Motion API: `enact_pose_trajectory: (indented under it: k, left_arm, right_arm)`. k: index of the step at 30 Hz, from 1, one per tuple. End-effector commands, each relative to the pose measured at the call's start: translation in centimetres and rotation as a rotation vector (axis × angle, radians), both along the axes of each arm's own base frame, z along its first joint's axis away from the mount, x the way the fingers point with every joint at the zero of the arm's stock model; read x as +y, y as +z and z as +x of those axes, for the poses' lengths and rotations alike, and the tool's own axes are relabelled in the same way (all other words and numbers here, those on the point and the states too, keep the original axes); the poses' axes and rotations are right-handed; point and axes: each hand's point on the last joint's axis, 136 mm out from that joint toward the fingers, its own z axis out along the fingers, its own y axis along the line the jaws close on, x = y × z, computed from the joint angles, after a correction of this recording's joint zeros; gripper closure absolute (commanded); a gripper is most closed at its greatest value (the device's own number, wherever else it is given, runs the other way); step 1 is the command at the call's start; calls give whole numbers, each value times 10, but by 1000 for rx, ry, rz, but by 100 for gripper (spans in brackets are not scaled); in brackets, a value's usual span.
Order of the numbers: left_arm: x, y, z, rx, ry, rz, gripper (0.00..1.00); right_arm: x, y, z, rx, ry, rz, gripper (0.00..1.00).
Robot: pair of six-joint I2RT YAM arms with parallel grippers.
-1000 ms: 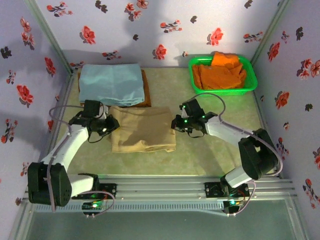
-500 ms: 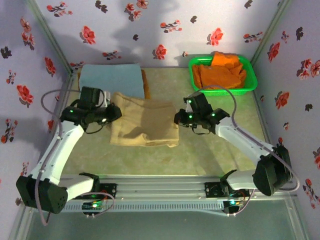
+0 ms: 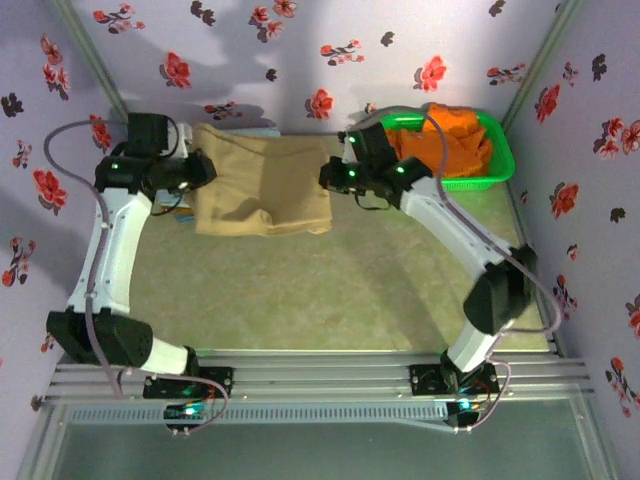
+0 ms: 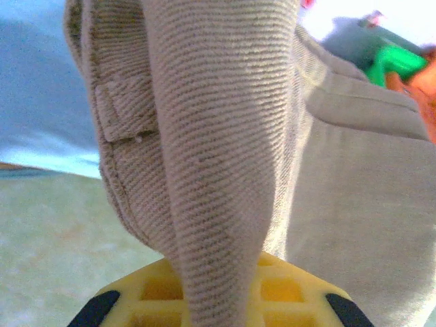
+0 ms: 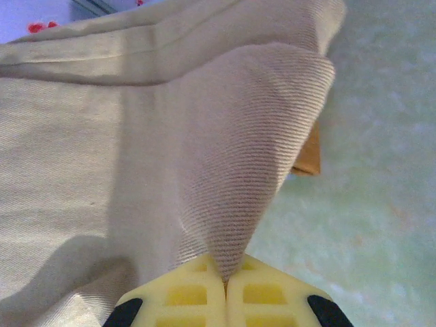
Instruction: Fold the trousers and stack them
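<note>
A green basket (image 3: 503, 152) sits at the far right corner of a pale green table (image 3: 300, 290), holding bright orange garments (image 3: 450, 135). Floral-papered walls stand around the table.

The trousers (image 3: 262, 180), a folded tan bundle, hang spread between the two arms, to the left of the basket and level with it. The bundle's right edge lies near the basket's left rim, and its left edge reaches well away from the basket.

The right gripper (image 3: 328, 178) is just left of the basket, at the bundle's right edge. Its wrist camera shows the yellow fingers (image 5: 197, 296) pressed together on a pinched ridge of tan twill.

The left gripper (image 3: 200, 170) is well to the left of the basket, at the bundle's far edge. Its wrist camera shows a thick fold of tan cloth, with a belt loop (image 4: 126, 112) showing, draped between the yellow fingers (image 4: 157, 293), which clamp it.

A light blue cloth (image 4: 34, 82) lies behind the trousers on the side away from the basket. I cannot tell whether the trousers touch it.
</note>
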Motion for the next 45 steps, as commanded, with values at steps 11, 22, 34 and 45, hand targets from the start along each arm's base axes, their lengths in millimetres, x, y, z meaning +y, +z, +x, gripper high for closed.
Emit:
enact_pose_trajectory:
  k: [11, 22, 34, 45]
  left_arm:
    - [82, -3, 103, -138, 116, 7, 100]
    - [134, -59, 134, -41, 203, -5, 100]
    - [182, -148, 143, 138, 335, 96, 18]
    - [127, -19, 51, -13, 405, 213, 20]
  right_arm:
    - [48, -20, 98, -2, -12, 22, 100]
    - [76, -78, 148, 88, -16, 105, 100]
    - [87, -133, 167, 165, 38, 194, 48]
    - [23, -21, 125, 3, -8, 149, 35]
